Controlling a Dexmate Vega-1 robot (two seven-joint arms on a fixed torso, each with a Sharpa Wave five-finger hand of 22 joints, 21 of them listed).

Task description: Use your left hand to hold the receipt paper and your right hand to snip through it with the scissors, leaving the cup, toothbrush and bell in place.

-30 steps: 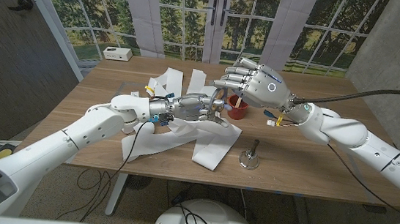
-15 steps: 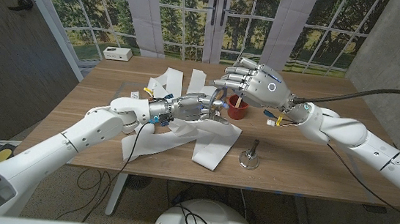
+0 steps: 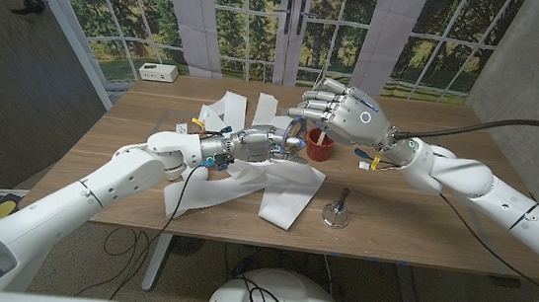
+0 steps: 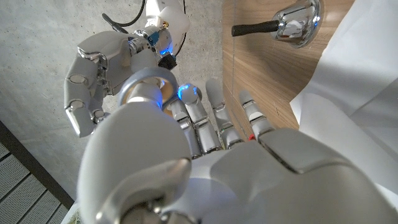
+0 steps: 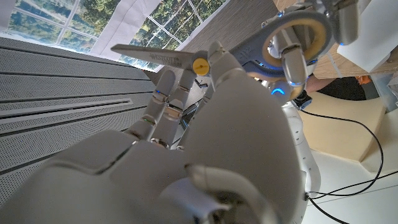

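Beside the one red cup (image 3: 321, 146), one bell (image 3: 336, 214), left hand (image 3: 260, 146) above white receipt paper (image 3: 247, 183), grip unclear, left wrist view, bell (image 4: 292, 22) again, right wrist view, right hand (image 5: 211, 118) holding one pair of scissors (image 5: 186, 60), handles half hidden.

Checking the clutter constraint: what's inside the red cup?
Head view: a light stick, probably the toothbrush, stands in the red cup. The right hand hovering above and the cup wall hide its ends and anything deeper inside.
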